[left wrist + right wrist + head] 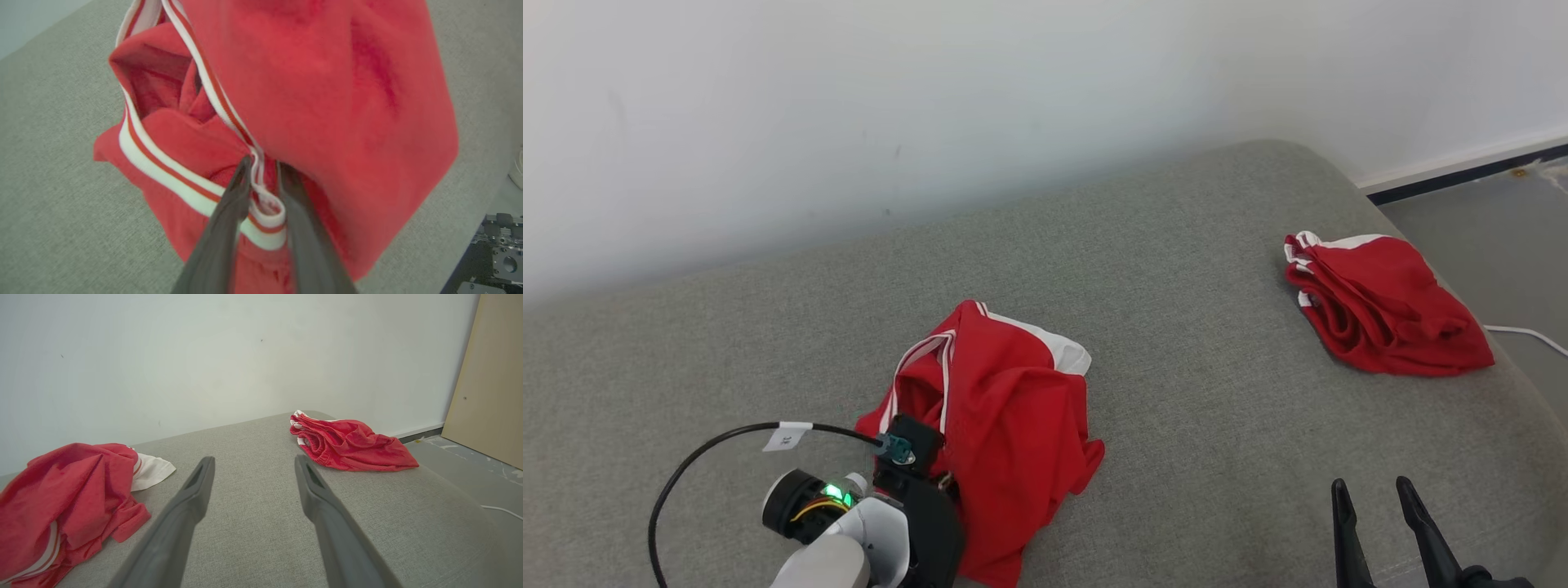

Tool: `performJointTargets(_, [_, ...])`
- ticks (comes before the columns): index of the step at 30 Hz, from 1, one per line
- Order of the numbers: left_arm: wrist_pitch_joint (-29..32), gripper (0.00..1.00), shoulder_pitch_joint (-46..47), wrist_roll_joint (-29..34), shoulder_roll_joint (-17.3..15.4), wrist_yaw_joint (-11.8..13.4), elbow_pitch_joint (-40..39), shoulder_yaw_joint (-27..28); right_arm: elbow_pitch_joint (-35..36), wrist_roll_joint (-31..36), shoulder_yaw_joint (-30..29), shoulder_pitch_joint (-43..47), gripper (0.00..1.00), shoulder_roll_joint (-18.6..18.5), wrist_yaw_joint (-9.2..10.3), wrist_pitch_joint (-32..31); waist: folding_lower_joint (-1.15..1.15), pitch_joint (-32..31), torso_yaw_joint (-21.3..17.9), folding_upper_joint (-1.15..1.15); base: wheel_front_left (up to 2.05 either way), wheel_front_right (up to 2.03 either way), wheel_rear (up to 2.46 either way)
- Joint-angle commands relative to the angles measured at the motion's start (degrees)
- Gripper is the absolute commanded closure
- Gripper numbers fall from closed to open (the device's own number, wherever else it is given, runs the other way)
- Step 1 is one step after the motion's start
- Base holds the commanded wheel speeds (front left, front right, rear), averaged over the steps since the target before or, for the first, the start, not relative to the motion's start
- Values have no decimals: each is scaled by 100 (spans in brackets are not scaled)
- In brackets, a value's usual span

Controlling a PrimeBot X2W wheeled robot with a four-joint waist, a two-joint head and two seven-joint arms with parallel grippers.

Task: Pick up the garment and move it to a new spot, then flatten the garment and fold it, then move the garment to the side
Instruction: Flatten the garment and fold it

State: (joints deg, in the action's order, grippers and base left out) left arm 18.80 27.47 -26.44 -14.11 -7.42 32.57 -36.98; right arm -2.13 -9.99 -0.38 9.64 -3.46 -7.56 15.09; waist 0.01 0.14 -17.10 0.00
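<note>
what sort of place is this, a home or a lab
Probably a bare test room rather than a lived-in home: a grey cushioned surface against a plain white wall, and a bare grey floor with a loose white cable.

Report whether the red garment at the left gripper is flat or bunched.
Bunched: the red garment lies heaped in folds, its striped trim twisted.

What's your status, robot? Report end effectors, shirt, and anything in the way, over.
Left end effector pinching striped trim of shirt. Right end effector open. Second red garment lies apart, far right; nothing blocking.
</note>
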Motion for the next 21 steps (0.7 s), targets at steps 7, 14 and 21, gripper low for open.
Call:
performJointTargets(7, [-600, 100, 497, 35, 201, 230, -426, 172, 34, 7, -16, -12, 0, 6, 15, 8, -1, 12, 144, 0, 0, 0, 0])
performJointTargets(14, [-1414, 100, 1352, 124, 712, 282, -668, 290, 6, 23, 120, -79, 0, 9, 16, 8, -1, 20, 221, 0, 0, 0, 0])
performJointTargets(21, [-2493, 100, 2414, -62, 1106, 455, -525, 284, -91, -4, 398, -216, 0, -50, 16, 8, -1, 25, -56, 0, 0, 0, 0])
